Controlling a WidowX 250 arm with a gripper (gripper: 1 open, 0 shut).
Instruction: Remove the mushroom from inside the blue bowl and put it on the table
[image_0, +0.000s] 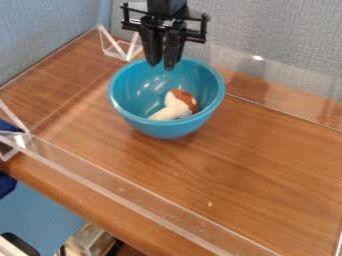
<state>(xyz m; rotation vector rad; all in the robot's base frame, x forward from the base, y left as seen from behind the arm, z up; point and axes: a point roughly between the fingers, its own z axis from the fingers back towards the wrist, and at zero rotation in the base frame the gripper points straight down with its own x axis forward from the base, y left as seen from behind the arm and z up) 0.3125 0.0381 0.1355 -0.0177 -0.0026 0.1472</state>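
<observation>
The blue bowl (130, 108) stands on the table (254, 170) towards the back. The mushroom (178, 103) lies on its side in the bottom of the bowl, white stem to the lower left and orange-brown cap to the upper right. My gripper (163, 60) hangs straight down above the bowl's back rim, clear of the mushroom. Its dark fingers (154, 50) stand only slightly apart and hold nothing.
Low clear acrylic walls (107, 180) edge the tabletop on all sides. A small clear acrylic bracket (123, 43) sits at the back left corner. A blue object (8, 130) pokes in at the left edge, outside the wall.
</observation>
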